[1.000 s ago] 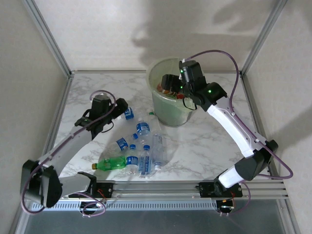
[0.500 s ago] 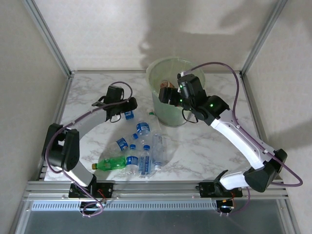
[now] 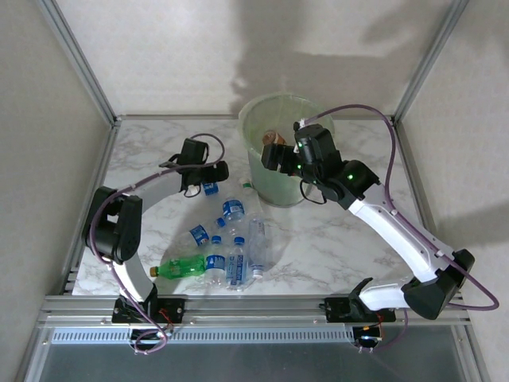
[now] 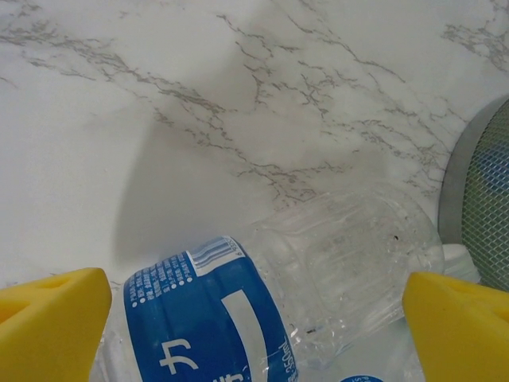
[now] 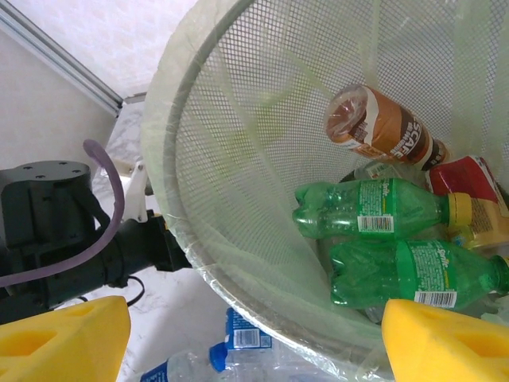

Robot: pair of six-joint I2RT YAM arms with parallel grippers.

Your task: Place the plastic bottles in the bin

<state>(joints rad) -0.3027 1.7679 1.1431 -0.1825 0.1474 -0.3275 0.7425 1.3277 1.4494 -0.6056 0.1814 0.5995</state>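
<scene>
The flat marble tabletop (image 4: pixel 238 95) was white with thin grey veins. The clear ribbed plastic bottle (image 4: pixel 350 263) at lower centre wore a blue label with white lettering. My foam finger pads (image 4: pixel 48 318) were yellow. The round mesh bin (image 5: pixel 238 159) was pale green; inside, two translucent plastic bottles (image 5: pixel 374 208) were green, and a round-ended plastic bottle (image 5: pixel 382 127) at upper right wore a brown label with white print.

The left wrist view's lower edge cuts off our blue-labelled bottle (image 4: pixel 262 306). From above, we find the right gripper (image 3: pixel 270 157) hiding part of the bin (image 3: pixel 272 188).
</scene>
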